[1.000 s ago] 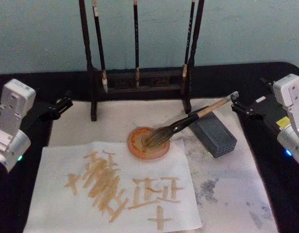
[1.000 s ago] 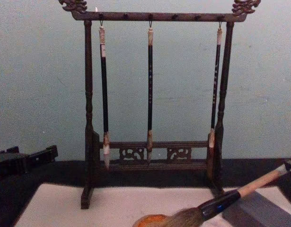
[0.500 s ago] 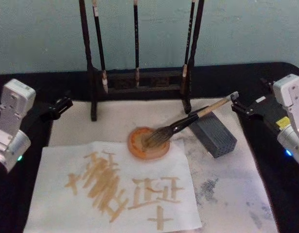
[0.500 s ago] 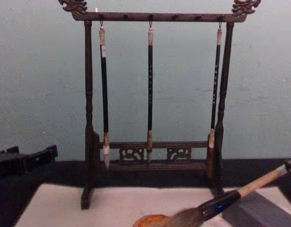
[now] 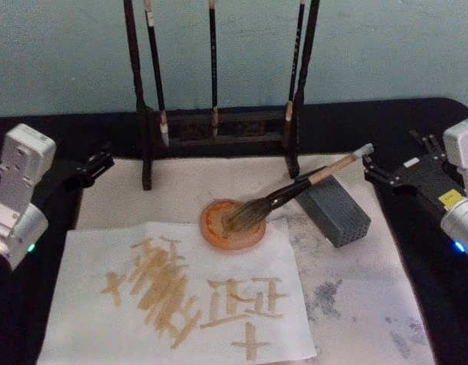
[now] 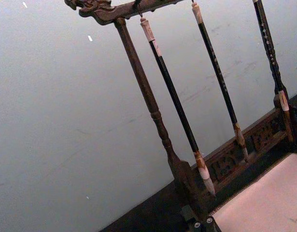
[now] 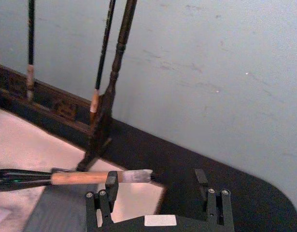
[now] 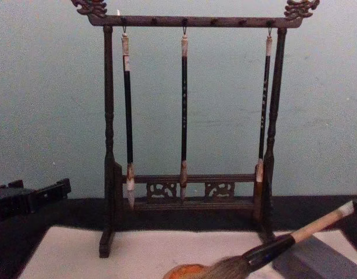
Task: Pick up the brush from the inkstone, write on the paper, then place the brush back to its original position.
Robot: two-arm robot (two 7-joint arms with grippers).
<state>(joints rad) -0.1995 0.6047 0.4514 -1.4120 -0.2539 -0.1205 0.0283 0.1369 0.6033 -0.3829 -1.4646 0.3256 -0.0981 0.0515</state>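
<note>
I see the brush (image 5: 298, 186) lying at a slant. Its bushy head rests in the round orange inkstone (image 5: 213, 232), its black lower shaft leans on the edge of a grey block (image 5: 340, 213), and its whitish end cap points up toward the right side. My right claw (image 5: 391, 154) sits at that end, spread wide. In the right wrist view the end cap lies right beside one finger (image 7: 111, 180), its tip reaching into the gap, and nothing is pinched. Whether the cap touches that finger I cannot tell.

The paper (image 5: 89, 327) lies flat on the pale mat (image 5: 363, 304), just on my side of the inkstone, marked with tan strokes in several clusters. Behind the inkstone stands the dark wooden rack (image 5: 249, 125) with three thin brushes (image 5: 213, 61) hanging from it.

My left claw (image 5: 97, 163) is parked over the black tabletop (image 5: 439, 319) at the mat's left edge, level with the rack's foot and well apart from the brush. It is spread wide.
</note>
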